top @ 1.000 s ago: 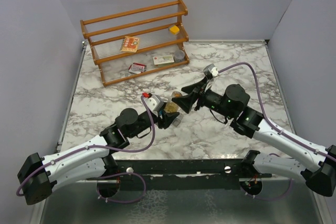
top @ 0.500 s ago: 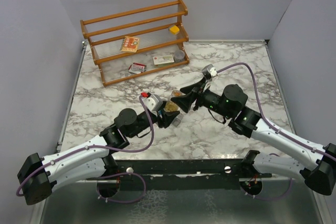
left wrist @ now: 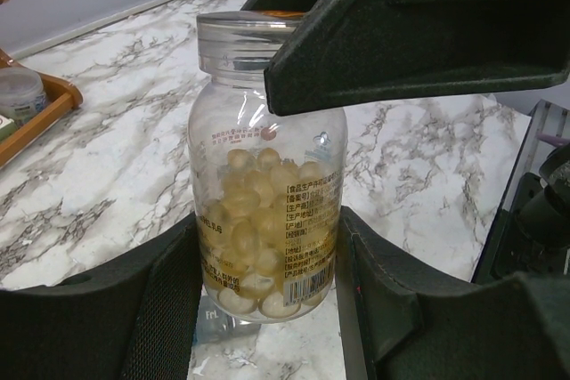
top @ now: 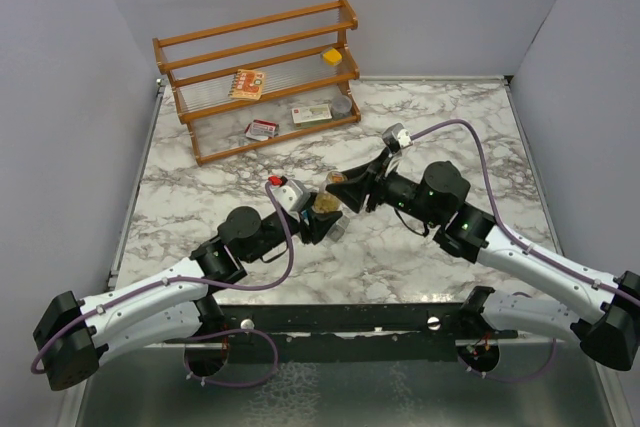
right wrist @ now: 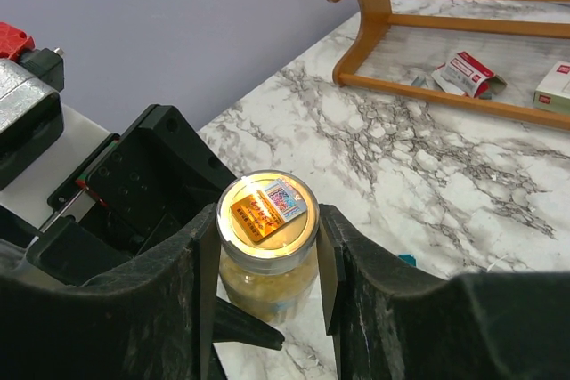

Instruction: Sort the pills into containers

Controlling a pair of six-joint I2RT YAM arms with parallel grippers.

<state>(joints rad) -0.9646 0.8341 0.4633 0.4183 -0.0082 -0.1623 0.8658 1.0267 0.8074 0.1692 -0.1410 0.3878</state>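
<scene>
- One bottle (left wrist: 267, 175) is the whole job right now: it is clear, upright with its long axis vertical, over mid-table (right wrist: 499, 184) between my two arms.
- Cap (right wrist: 267, 209) is on and faces straight up, with an orange label on top.
- Pills (left wrist: 254, 229) are yellow softgels filling roughly the lower half. None are out.
- Left gripper (left wrist: 267, 260) clamps the bottle body low down, one finger on each side.
- Right gripper (right wrist: 267, 242) sits directly above it, jaws straddling the cap at rim height. The gap looks nil, but I can't tell if it's actually biting.
- My read: the next step is a twist about that vertical axis, right arm turning while left braces.
- Compartments: a clear grey one shows on the marble below the bottle, and a teal sliver just beside my right finger. I can't tell if anything is in either.
- Wooden rack (top: 260, 77) stands well apart at the back.
</scene>
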